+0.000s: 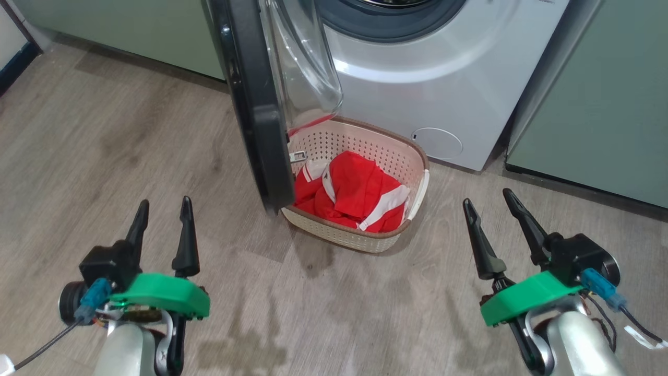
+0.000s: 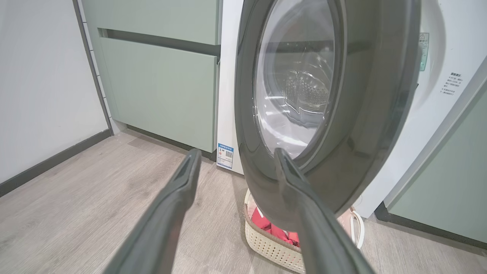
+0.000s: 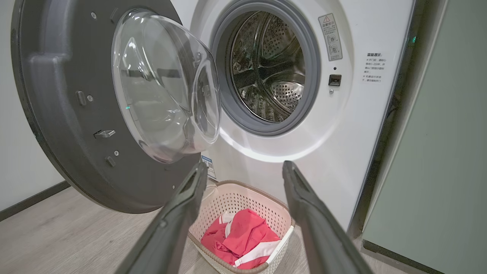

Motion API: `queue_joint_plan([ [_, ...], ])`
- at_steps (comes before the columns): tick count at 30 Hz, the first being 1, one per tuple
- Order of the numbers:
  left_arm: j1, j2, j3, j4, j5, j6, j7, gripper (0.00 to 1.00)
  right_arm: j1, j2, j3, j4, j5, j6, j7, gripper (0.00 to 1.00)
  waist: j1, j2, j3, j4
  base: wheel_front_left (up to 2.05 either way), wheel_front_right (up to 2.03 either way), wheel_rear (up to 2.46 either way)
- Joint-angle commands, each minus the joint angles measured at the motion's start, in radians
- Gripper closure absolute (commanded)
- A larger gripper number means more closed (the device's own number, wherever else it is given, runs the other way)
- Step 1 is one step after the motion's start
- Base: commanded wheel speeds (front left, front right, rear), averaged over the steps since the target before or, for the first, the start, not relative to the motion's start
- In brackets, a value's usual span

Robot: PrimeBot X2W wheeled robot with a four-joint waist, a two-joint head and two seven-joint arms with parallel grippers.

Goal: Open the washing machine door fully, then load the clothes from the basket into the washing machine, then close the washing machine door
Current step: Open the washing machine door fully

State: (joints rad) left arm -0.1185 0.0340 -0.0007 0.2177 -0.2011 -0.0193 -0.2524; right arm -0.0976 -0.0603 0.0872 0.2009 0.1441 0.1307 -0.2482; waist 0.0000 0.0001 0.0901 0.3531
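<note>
The basket (image 1: 342, 236) sits on the wooden floor (image 1: 130, 156) just in front of the washing machine (image 1: 428, 89), near the round flap low on its front. The clothes (image 1: 355, 196) lie crumpled inside the basket, a red heap with white panels that fills most of its bottom and stays below the brown rim.

The washing machine door (image 1: 250, 104) stands swung out from the machine and appears edge-on in the head view. Its lower edge hangs over the basket's left end, and its clear glass bowl bulges toward the right. In the right wrist view the steel drum (image 3: 266, 68) shows perforated walls and ribs through the grey-rimmed opening.

The left hand (image 1: 164, 203) and the right hand (image 1: 486, 197) hover over the floor on either side of the basket, well apart from it. Each has its fingers spread wide and grips nothing.
</note>
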Motion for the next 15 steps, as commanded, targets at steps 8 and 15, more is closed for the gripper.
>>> queue_joint_plan([
  [8, -0.015, 0.016, 0.015, -0.022, 0.014, -0.003, -0.009, 0.00, -0.044, 0.010, 0.015, -0.026, 0.016, 0.000, -0.013, 0.00, 0.0000, -0.0001, -0.001, 0.004, 0.00, 0.00, 0.00],
  [15, -0.013, 0.016, 0.007, -0.018, 0.014, 0.000, -0.009, 0.00, -0.046, 0.010, 0.009, -0.031, 0.017, 0.000, -0.013, 0.00, 0.0000, -0.0001, -0.001, 0.006, 0.00, 0.00, 0.00],
])
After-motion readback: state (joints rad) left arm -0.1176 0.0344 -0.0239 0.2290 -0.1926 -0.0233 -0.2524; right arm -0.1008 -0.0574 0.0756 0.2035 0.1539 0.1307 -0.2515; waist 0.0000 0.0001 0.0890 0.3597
